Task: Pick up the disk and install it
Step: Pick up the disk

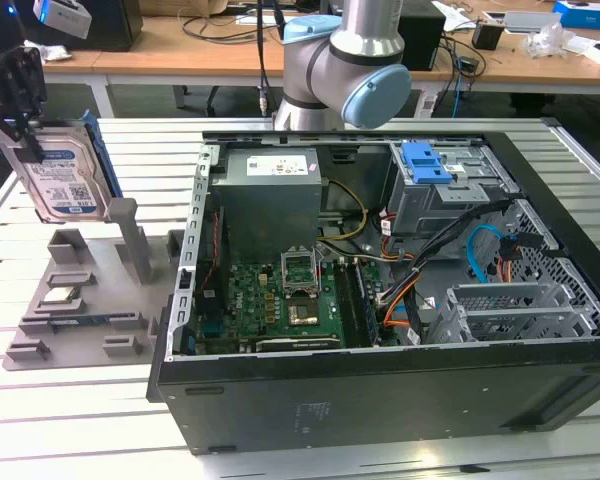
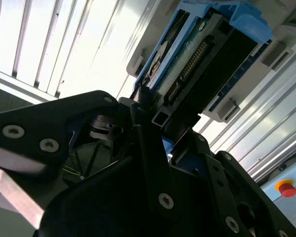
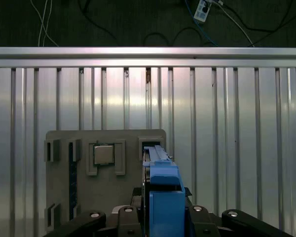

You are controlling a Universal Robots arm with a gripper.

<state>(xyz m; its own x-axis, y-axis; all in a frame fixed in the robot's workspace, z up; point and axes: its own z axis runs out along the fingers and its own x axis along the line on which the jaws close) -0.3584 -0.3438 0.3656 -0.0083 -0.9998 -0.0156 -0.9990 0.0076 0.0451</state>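
Disk (image 1: 68, 175) in hand is where the work stands: the gripper (image 1: 27, 140) is clamped on its upper edge, fingers (image 2: 147, 106) pressed against the blue bracket beside the connector row in the second wrist view. In the exterior view the drive hangs upright on edge at about ten o'clock of the frame, label facing the camera, directly above the grey fixture (image 1: 80, 300). It looks clear of the fixture's posts, though I cannot tell for certain that the lower edge is free of its slot. The small square chip (image 3: 103, 154) lies in its own pocket of the fixture just beside the slot under the disk. The open computer case (image 1: 380, 400) lies toward the disk's three o'clock, well apart, with the blue latch piece (image 1: 425, 165) at the case's one o'clock corner. My judgement for this step: keep the hold firm and square, since only a narrow edge is gripped and the heavy body hangs below; move it straight and slowly so the bracket cannot snag a post, and keep it from swinging
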